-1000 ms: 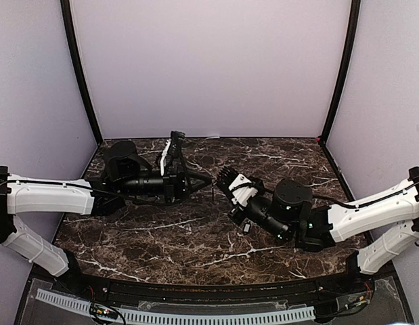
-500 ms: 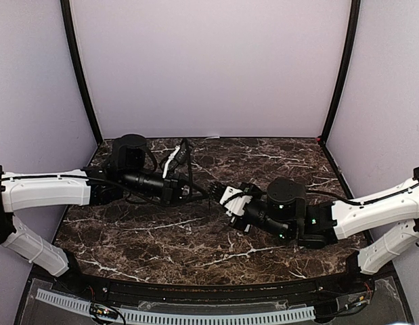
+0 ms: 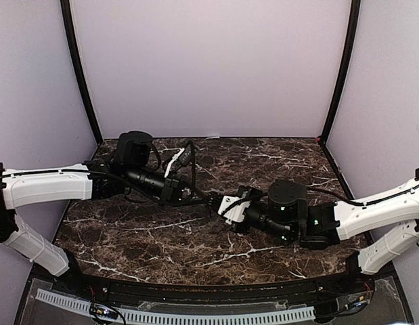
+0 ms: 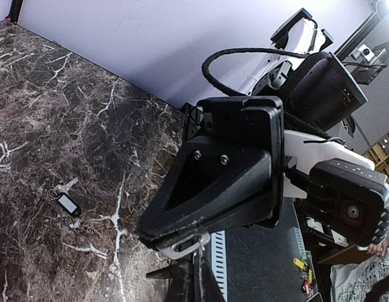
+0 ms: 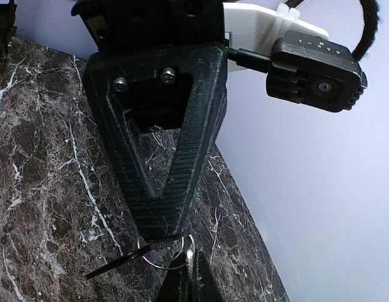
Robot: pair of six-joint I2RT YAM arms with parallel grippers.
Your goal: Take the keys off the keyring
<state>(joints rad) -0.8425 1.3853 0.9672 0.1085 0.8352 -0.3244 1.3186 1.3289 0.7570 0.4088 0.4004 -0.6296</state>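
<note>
My left gripper [image 3: 208, 197] and right gripper [image 3: 218, 202] meet tip to tip above the middle of the marble table [image 3: 162, 237]. In the left wrist view my left gripper [image 4: 175, 241] is shut on the slotted head of a silvery key [image 4: 186, 243]. In the right wrist view my right gripper [image 5: 158, 234] is shut on a thin metal keyring [image 5: 158, 258]. The key [image 5: 190, 257] hangs on that ring, seen edge-on. A small black fob with a tiny ring [image 4: 67, 202] lies flat on the table, apart from both grippers.
The booth's lilac walls [image 3: 209, 68] and black corner posts [image 3: 80, 74] close in the table on three sides. A ribbed cable strip [image 3: 175, 315] runs along the near edge. Both arms are held well above the table's middle.
Both grippers have moved a little toward the near edge and meet at the table's middle. The right gripper has dropped lower and turned level, and the left gripper has turned too.
</note>
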